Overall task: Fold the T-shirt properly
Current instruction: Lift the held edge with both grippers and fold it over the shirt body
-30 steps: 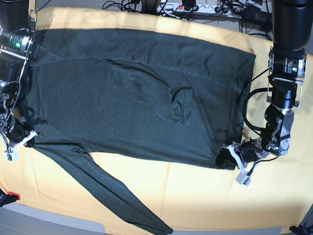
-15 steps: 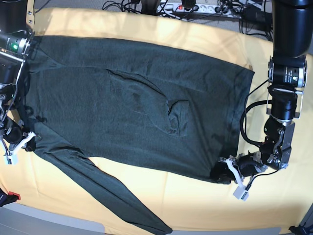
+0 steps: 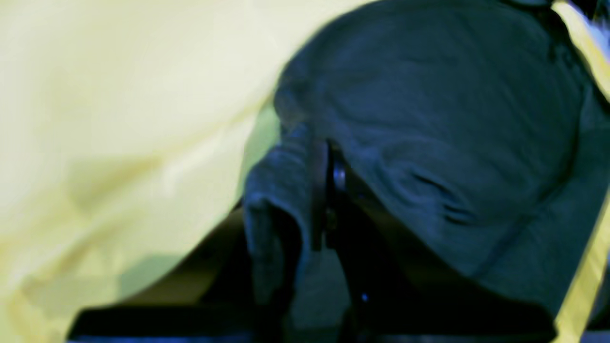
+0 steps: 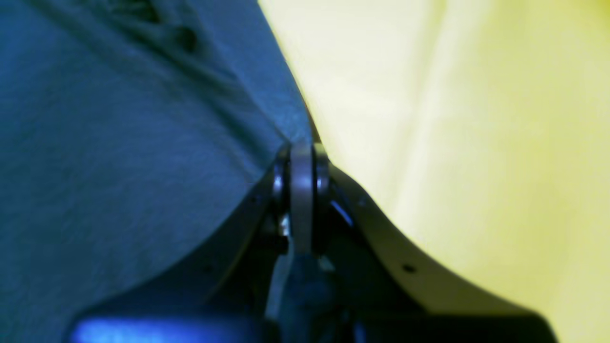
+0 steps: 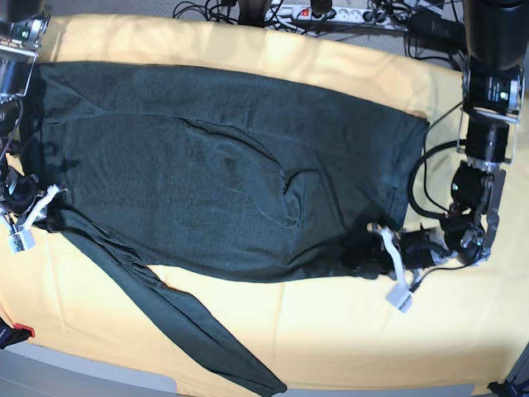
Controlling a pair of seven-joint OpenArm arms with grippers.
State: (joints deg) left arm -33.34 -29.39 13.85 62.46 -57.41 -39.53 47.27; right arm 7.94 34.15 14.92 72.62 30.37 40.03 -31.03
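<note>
The T-shirt [image 5: 231, 165], dark green-grey, lies spread on the yellow table [image 5: 331, 331] with its near edge lifted. One long sleeve [image 5: 190, 322] trails to the front edge. My left gripper [image 5: 366, 248] is shut on the shirt's near right hem corner. In the left wrist view the cloth [image 3: 429, 95] bunches over the closed jaws of the left gripper [image 3: 326, 162]. My right gripper [image 5: 41, 208] is shut on the shirt's left edge beside the sleeve. In the right wrist view the right gripper [image 4: 301, 150] pinches the fabric edge [image 4: 119, 143].
A power strip [image 5: 331, 12] and cables lie behind the table's far edge. Black cables [image 5: 417, 194] loop beside the left arm. A small red object [image 5: 21, 332] sits at the front left corner. Bare yellow cloth shows along the front and right.
Both grippers have moved toward the far side with the shirt's near edge. The lower hem is now farther from the table's front edge.
</note>
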